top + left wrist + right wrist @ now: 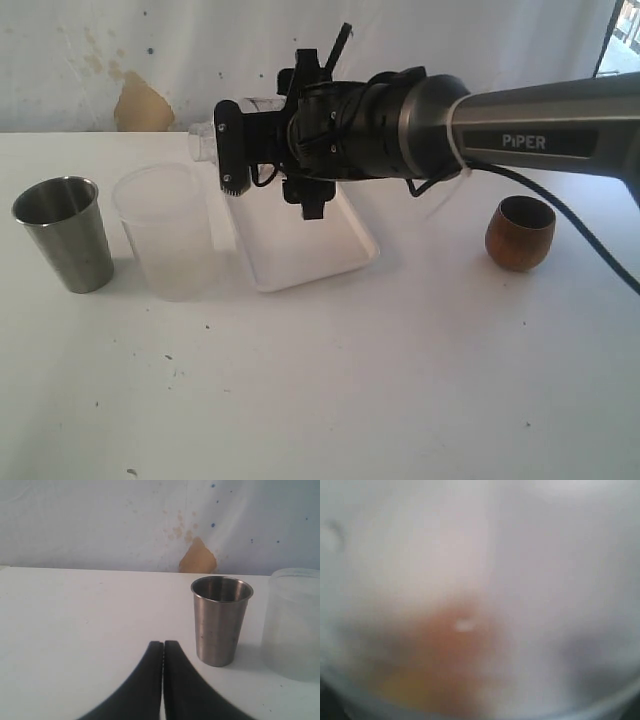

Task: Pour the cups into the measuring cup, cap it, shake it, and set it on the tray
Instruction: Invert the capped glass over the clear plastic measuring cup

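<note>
My right gripper point(229, 165) point(230, 140) reaches across above the back of the white tray point(300, 255), shut on the clear measuring cup point(203, 140), which pokes out past the front finger. Up close, the measuring cup point(480, 580) fills the right wrist view as a blur that hides the jaws. The steel tumbler point(65, 232) stands upright at the far left. The brown wooden cup point(520, 232) sits upright on the right. My left gripper point(163, 643) is shut and empty, high over the table, short of the steel tumbler point(221, 620).
A frosted translucent plastic cup point(165, 235) stands between the steel tumbler and the tray; in the left wrist view the frosted cup point(295, 625) is beside the tumbler. A stained white wall runs along the back edge of the table.
</note>
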You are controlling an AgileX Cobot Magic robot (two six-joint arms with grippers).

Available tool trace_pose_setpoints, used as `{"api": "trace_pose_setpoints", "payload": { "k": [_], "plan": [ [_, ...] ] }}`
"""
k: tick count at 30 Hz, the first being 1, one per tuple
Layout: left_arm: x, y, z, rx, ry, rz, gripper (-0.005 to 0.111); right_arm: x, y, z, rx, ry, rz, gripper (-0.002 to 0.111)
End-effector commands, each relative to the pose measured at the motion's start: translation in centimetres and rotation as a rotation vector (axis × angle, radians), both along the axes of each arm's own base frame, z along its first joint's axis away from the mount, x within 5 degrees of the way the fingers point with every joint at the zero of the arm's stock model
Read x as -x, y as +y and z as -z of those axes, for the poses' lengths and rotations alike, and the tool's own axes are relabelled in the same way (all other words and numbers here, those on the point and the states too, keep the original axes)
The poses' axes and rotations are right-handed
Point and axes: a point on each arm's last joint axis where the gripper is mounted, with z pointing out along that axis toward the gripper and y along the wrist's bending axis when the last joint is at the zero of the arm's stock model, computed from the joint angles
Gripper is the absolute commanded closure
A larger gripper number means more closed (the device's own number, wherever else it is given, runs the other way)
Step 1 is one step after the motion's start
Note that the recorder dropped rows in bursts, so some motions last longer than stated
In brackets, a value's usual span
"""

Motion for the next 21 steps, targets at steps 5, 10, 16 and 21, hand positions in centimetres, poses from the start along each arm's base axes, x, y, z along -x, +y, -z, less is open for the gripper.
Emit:
{"api": "trace_pose_setpoints", "payload": {
  "k": [5, 10, 16, 21],
  "plan": [
    [0.0, 0.0, 0.0, 0.002, -0.009, 0.003, 0.106, 0.0, 0.6, -1.1, 0.089, -0.082, -0.025, 0.108],
    [0.0, 0.0, 0.0, 0.002, -0.009, 0.003, 0.106, -0.6, 0.2, -1.3, 0.102, -0.098, 0.066, 0.108],
    [0.0, 0.0, 0.0, 0.002, -0.009, 0.003, 0.106, -0.4, 1.0, -1.6, 0.072, -0.106, 0.045, 0.108],
    [0.0, 0.0, 0.0, 0.002, -0.009, 0.003, 0.106, 0.0, 2.1, -1.6, 0.08, -0.124, -0.022, 0.108]
  ]
}}
